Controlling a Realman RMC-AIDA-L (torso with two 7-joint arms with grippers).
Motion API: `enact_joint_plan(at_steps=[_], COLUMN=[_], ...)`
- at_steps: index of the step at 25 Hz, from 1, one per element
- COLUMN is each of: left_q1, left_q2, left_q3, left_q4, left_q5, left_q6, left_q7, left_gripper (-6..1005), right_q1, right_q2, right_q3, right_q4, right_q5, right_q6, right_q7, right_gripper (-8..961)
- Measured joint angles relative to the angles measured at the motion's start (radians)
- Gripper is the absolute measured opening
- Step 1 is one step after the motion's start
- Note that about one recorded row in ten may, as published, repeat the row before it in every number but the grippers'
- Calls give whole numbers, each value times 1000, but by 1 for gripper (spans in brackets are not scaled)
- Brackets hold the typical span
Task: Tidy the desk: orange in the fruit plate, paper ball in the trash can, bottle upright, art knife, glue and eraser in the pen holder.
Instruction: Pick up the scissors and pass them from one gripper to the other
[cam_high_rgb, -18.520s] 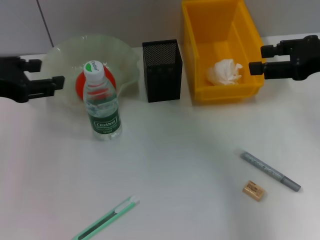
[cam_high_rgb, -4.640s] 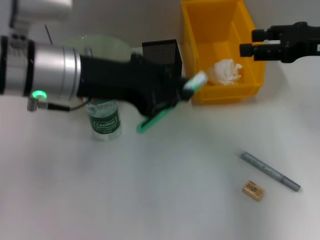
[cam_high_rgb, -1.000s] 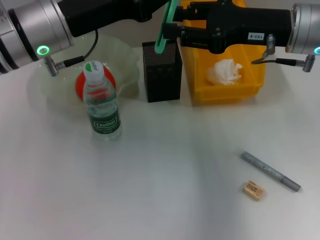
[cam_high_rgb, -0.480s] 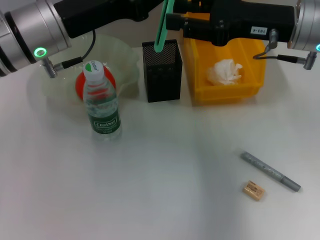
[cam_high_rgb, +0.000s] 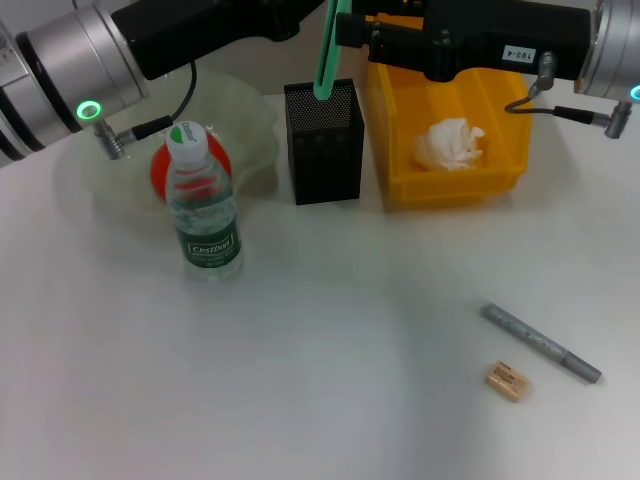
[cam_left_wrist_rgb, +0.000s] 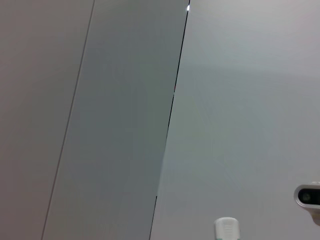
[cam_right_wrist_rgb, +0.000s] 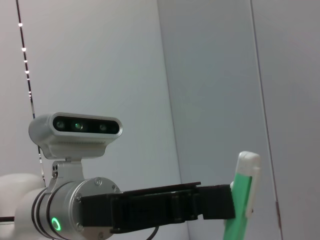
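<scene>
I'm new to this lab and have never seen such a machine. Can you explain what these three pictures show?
This is a two-armed robot tidying a desk. The big picture looks down from its head; the other two come from cameras on its wrists and mostly face the wall. Both arms meet above the black pen holder: the left gripper holds a green art knife upright over it, with the right gripper beside the knife. On the table stand a bottle before an orange in a plate, and a yellow bin holding a paper ball. A grey glue pen and an eraser lie apart.

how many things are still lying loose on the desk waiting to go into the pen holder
2: the glue and, just in front of it, the eraser, both on the desk's right side. The art knife is already above the pen holder.
</scene>
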Motion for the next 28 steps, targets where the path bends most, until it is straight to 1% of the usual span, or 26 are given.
enact_joint_plan(at_steps=[16, 22, 28], left_q1=[0, 0, 0], left_q2=[0, 0, -1], left_q3=[9, 11, 13], left_q4=[-2, -2, -2], left_q5=[-12, -12, -16], left_q6=[1, 1, 2], left_q7=[16, 21, 25], left_gripper=[192, 193, 191], right_q1=[8, 8, 7], right_q2=[0, 0, 0], right_q3=[-12, -12, -11], right_q4=[11, 14, 16], right_q5=[11, 17, 21], right_q6=[3, 3, 2], right_q7=[5, 6, 7], right_gripper=[333, 256, 228])
